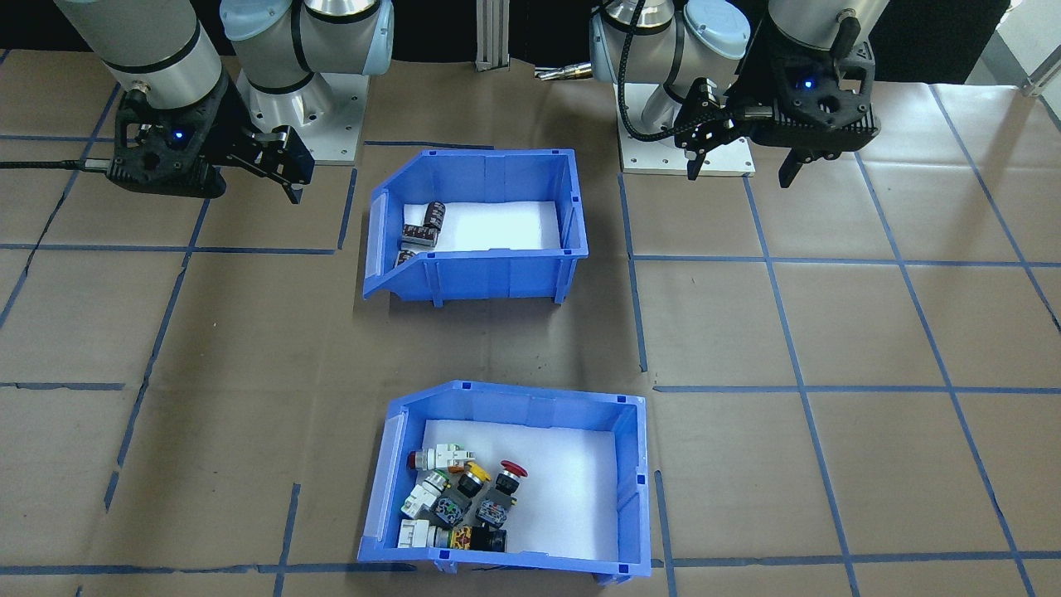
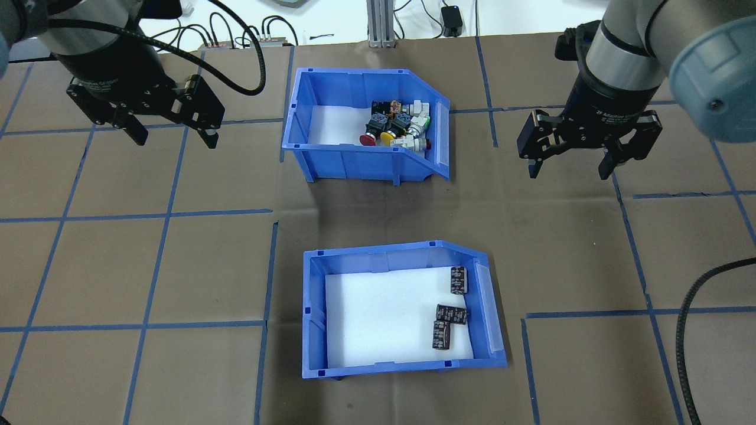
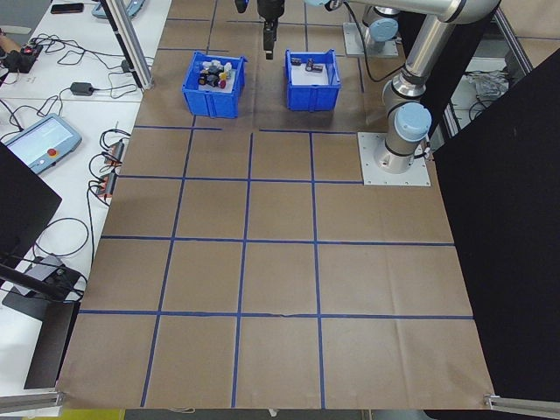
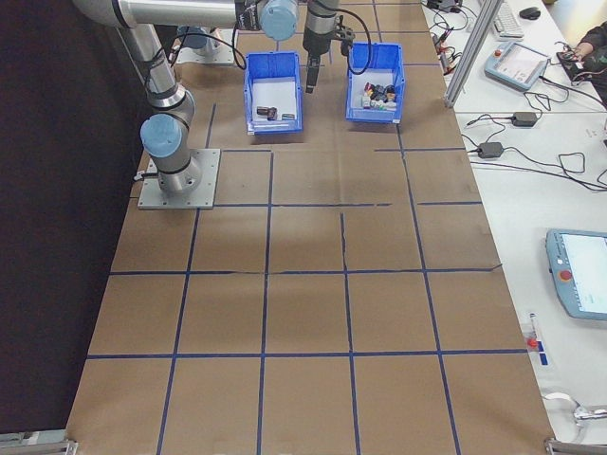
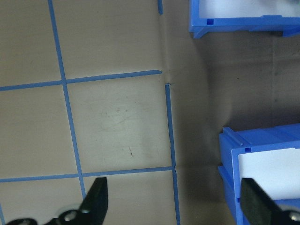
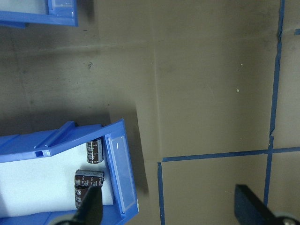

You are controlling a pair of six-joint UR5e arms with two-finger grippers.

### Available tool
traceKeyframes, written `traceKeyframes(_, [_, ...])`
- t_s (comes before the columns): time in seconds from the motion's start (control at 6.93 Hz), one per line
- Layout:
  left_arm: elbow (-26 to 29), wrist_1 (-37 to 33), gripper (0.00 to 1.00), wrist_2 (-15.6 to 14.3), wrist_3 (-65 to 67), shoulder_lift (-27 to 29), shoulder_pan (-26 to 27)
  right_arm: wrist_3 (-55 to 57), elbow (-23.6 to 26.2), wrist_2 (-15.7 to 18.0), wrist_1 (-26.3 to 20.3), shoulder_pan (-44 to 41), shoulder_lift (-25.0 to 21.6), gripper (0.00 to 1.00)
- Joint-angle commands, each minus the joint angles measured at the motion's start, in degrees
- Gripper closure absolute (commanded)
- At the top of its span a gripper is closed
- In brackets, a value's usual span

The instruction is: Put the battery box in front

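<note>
Near counter centre, 6 o'clock of switch bin (image 2: 366,127): battery box (image 2: 401,313), three cells (image 2: 450,307) loose | left tool (image 2: 172,127), right tool (image 2: 572,162) both spread, empty, aloft | risk: wrong bin grabbed; tilt rolls cells out the sloped mouth.

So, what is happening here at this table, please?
Nothing is being held at the moment. The left tool and the right tool both hang open above the table, one on each side. Between them stand two blue bins. The battery box, with three dark cells at its sloped mouth, stands on the robot's side. The bin of push-button switches stands on the far side. Neither arm touches a bin.
</note>
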State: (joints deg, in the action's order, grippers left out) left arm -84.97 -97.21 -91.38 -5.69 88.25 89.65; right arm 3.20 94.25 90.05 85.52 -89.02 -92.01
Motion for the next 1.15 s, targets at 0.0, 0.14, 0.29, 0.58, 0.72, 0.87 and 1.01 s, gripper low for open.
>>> traceKeyframes(0.0, [0.2, 0.0, 0.00, 0.0, 0.0, 0.0, 0.1, -0.1, 0.1, 0.1, 0.4, 0.0, 0.0, 0.00])
traceKeyframes(0.14, [0.3, 0.0, 0.00, 0.0, 0.2, -0.1, 0.1, 0.1, 0.0, 0.1, 0.4, 0.0, -0.1, 0.00])
traceKeyframes(0.29, [0.1, 0.0, 0.00, 0.0, 0.2, -0.1, 0.1, 0.0, 0.0, 0.1, 0.4, 0.0, -0.1, 0.00])
traceKeyframes(0.58, [0.3, -0.1, 0.00, 0.0, 0.2, 0.1, 0.1, -0.3, -0.6, 0.1, 1.0, 0.0, 0.3, 0.00])
traceKeyframes(0.72, [0.3, -0.1, 0.00, -0.1, 0.2, 0.0, 0.1, -0.4, -0.7, 0.1, 1.0, -0.1, 0.4, 0.00])
traceKeyframes(0.87, [0.6, -0.1, 0.00, -0.1, 0.2, 0.1, 0.1, -0.4, -0.7, 0.1, 1.0, -0.1, 0.6, 0.00])
traceKeyframes(1.01, [0.5, -0.1, 0.00, -0.1, 0.2, 0.0, 0.1, -0.6, -1.1, 0.0, 1.0, -0.1, 1.0, 0.00])
